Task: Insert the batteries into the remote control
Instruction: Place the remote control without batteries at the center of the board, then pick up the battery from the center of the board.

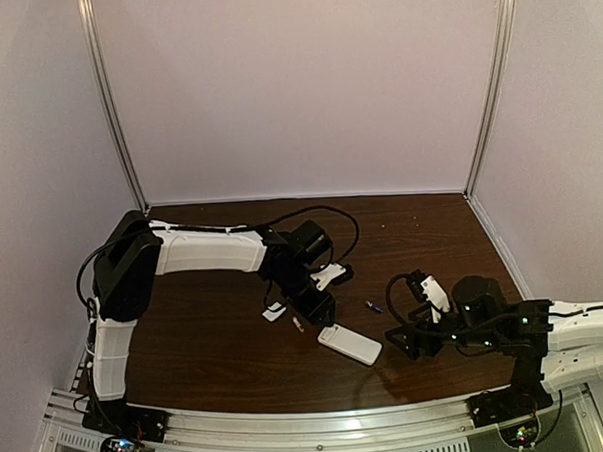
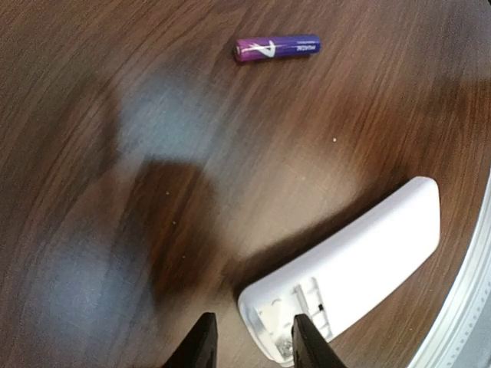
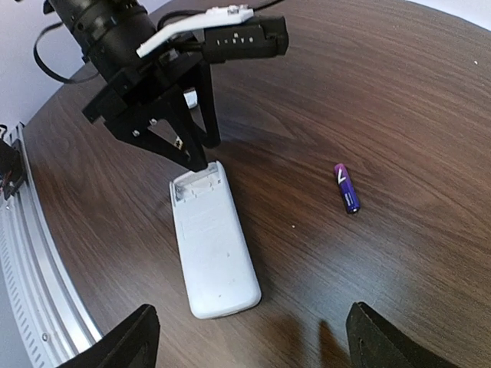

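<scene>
My left tool (image 2: 253,320), narrowly parted and empty, hovers at the open bay of the remote control (image 2: 360,261), so loading seems underway; next, my wide, empty right tool (image 3: 252,314) should take hold of the remote's closed end; the purple battery (image 3: 347,188) is on the table at the remote's one o'clock.

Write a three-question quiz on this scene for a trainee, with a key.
1. True or false: the purple battery lies inside the remote control.
2. The left gripper is at which part of the remote control? A. the end with the open battery compartment B. the closed far end C. the middle
3. Fill in: the right gripper has nothing between its fingers and is ____.
Key: 1 false, it lies on the table, apart from the remote control; 2 A; 3 open.
</scene>
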You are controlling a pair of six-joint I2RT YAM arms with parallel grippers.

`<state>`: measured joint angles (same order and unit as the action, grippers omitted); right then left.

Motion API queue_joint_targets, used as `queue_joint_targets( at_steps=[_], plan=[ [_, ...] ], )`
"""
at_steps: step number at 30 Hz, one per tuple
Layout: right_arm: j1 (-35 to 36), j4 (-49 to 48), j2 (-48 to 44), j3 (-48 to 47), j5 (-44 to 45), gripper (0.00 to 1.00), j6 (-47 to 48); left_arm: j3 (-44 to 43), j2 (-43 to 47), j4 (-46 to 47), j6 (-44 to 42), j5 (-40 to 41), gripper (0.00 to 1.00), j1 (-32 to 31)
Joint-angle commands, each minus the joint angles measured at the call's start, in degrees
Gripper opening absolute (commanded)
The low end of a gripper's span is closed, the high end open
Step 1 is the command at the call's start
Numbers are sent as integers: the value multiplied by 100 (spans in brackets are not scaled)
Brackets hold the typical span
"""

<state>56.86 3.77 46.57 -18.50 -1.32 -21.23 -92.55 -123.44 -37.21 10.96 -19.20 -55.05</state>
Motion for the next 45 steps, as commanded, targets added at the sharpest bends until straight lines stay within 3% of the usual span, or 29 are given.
queue_joint_targets(
  at_steps=[1,5,9,13,23,37,45],
  plan=[
    [111,212,512,-282,243,85,-23,-252,-113,-345,-216,188,38,38],
    [229,261,956,-510,377,84,46,-188,156,-291,-18,299,40,142],
    [301,198,1436,-793,446,83,279,570,1045,494,582,564,43,325],
    [350,139,2084,-1123,196,82,616,1195,1654,706,1148,1268,45,337],
    [429,-123,3042,-1507,-234,82,966,2286,2005,1397,2637,1312,39,326],
    [480,-228,3885,-1735,-375,86,1050,2367,1743,1630,2696,1340,37,236],
    [534,-149,4109,-1745,-339,82,1055,2166,1472,1464,2636,1361,37,123]
  ],
)
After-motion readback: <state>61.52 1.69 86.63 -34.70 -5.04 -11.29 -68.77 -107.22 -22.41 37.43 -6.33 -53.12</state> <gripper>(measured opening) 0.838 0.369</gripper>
